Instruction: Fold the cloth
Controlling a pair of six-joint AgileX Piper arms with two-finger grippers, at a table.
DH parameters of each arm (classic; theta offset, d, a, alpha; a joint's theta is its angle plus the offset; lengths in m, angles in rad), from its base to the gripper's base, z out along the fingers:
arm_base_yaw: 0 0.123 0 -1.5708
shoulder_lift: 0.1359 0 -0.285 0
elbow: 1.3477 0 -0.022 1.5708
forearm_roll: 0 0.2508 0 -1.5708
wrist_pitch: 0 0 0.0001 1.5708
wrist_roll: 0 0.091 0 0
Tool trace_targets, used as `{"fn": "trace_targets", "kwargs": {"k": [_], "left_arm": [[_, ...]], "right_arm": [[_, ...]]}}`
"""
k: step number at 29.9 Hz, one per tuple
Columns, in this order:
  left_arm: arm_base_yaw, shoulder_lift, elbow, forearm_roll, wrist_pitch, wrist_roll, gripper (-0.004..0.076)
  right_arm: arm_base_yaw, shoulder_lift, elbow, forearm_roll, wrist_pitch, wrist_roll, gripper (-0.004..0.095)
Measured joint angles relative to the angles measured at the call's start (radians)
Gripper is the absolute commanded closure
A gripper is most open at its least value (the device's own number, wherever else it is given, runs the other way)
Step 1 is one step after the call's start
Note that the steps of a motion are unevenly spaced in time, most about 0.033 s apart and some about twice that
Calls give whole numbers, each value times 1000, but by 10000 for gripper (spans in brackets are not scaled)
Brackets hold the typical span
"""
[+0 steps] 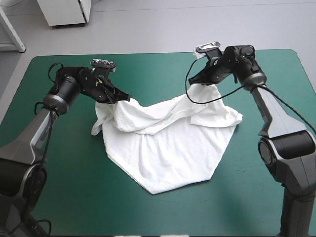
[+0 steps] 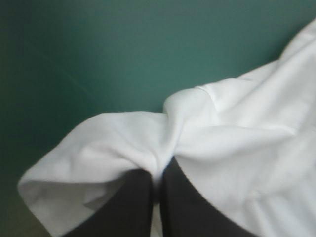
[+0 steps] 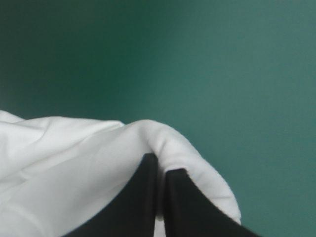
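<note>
The white T-shirt (image 1: 168, 143) lies mid-table on the teal-green cover, its near part flat and tapering to a point toward the front edge. Its two far corners are lifted. My left gripper (image 1: 112, 100) is shut on the T-shirt at the far left corner; in the left wrist view the cloth (image 2: 207, 133) bunches around the gripper (image 2: 159, 173). My right gripper (image 1: 197, 80) is shut on the T-shirt at the far right corner, where a fold (image 3: 163, 143) wraps the gripper (image 3: 160, 165). The cloth sags between the two grippers.
Bare teal-green cover (image 1: 64, 187) surrounds the T-shirt on all sides. A white cabinet (image 1: 66, 11) stands on the floor beyond the table's far edge.
</note>
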Motion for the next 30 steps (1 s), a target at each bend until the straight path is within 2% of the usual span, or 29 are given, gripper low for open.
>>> {"fn": "trace_targets", "kwargs": {"k": [4,7,9,11,14,17,21,23,30], "left_arm": [[40,93,0,0,-90,15,731],[58,143,-6,0,-124,21,673],[63,168,-24,0,-126,38,573],[66,185,-52,-1,-127,52,415],[67,189,-96,5,-132,69,209],[67,189,-153,74,-83,47,164],[71,183,-206,149,134,18,165],[76,159,-192,143,210,16,165],[77,-35,-34,161,247,6,173]], "right_arm": [[0,114,-75,0,-10,0,894],[-5,165,-82,12,-6,-9,750],[-16,191,-82,41,1,-24,590],[-32,200,-82,69,7,-38,423],[-59,200,-84,86,15,-38,296],[-83,189,-85,90,53,-37,306],[-105,140,-85,117,130,-33,306],[-108,85,-83,129,164,-31,306],[-108,-198,83,139,195,-22,306]]}}
